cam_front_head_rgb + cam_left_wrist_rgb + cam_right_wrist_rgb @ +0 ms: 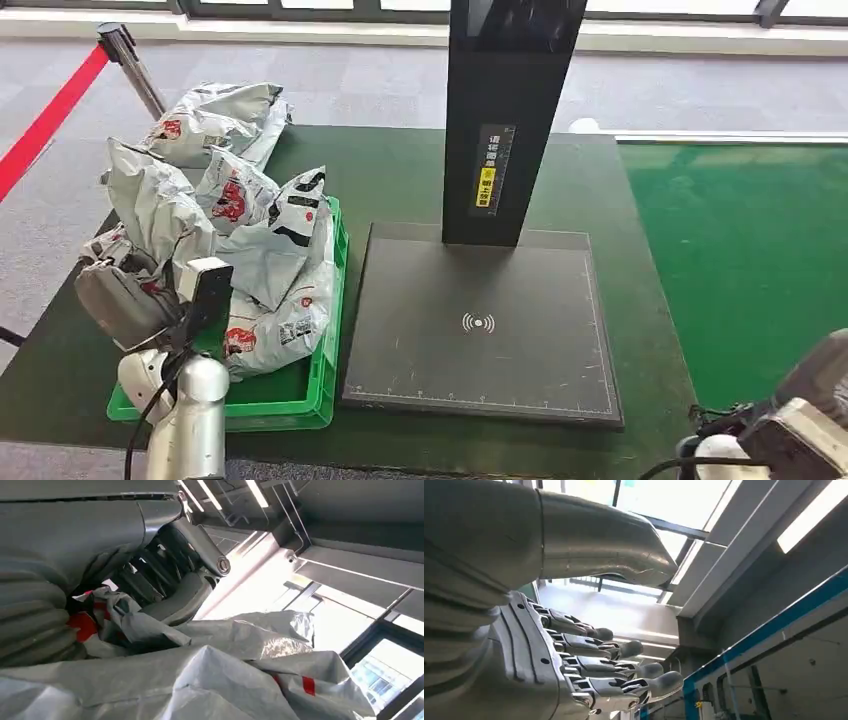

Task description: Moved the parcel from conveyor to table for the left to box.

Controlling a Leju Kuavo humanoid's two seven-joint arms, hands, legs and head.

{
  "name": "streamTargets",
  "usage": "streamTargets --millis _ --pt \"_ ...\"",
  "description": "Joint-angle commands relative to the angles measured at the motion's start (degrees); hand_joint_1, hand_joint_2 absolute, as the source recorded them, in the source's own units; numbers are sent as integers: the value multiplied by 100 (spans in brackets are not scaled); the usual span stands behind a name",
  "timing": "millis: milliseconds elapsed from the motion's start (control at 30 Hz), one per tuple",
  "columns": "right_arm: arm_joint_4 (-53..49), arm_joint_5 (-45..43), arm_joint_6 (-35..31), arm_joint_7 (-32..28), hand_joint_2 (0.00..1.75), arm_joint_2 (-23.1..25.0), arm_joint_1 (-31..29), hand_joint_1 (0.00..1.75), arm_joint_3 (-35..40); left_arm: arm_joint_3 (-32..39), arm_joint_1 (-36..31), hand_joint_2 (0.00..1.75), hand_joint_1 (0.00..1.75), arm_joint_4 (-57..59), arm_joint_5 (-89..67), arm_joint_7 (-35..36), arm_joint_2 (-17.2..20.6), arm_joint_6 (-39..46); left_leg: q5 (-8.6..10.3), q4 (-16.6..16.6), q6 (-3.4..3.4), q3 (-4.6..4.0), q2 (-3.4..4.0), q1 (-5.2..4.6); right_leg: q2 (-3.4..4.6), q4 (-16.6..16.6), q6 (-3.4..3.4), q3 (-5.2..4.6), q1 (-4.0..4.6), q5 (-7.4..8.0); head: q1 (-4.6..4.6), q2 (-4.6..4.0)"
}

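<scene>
Gripping a crinkled grey poly parcel (pixel 150 630), my left hand (pixel 165 580) sits at the near left end of the green crate (pixel 325 385); its dark fingers are curled into the film. More soft, wrinkled parcels (pixel 270 250) with red print and white labels are heaped in the crate, and one bag (pixel 215 120) lies behind it on the dark green table (pixel 400 170). Right of the crate I see a flat black scan plate (pixel 480 330), square-edged and bare on top, with a tall black post (pixel 510 110) at its far edge. My right hand (pixel 589 665) is released, its fingers straight and spread, holding nothing, low off the table's right corner. A red barrier strap (pixel 50 115) crosses far left.
</scene>
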Motion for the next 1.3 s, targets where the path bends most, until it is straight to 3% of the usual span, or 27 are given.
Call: streamTargets --millis 33,67,100,233,267,1000,1300 --pt "65 -34 -22 9 175 37 -46 0 -282 109 -11 175 175 102 52 -52 -149 -6 -1 -3 1 5 2 1 -9 -5 -3 7 3 -1 0 0" --pt "85 -45 -22 9 175 15 -48 0 -258 147 -26 175 44 7 14 -83 -149 -6 -1 -4 2 8 2 2 -13 -8 -5 12 5 -2 0 0" --pt "97 -52 -22 9 175 8 -63 0 -267 69 -14 175 0 17 82 -148 -149 -6 -1 -1 2 3 1 3 -10 -5 -4 7 5 -1 0 0" --pt "144 -80 -22 9 175 -40 -153 0 -230 64 -38 175 0 -80 84 -226 -149 -6 -1 -1 2 5 2 3 -9 -6 -4 8 4 -1 0 0" --pt "145 -54 -22 9 175 -36 -179 0 -236 82 -34 0 0 -87 122 -257 -149 -6 -2 -1 2 4 3 4 -11 -7 -5 9 6 -1 0 0" --pt "211 -88 -22 9 175 0 -273 0 -220 433 -42 0 0 -424 995 -928 -149 -6 -2 -2 2 7 10 4 -4 -7 -5 9 6 1 0 0" --pt "199 -363 -22 63 175 -119 -190 0 -199 344 9 0 0 -491 842 -735 -149 -6 -2 -2 2 6 6 2 -6 -6 -4 9 4 0 0 0"
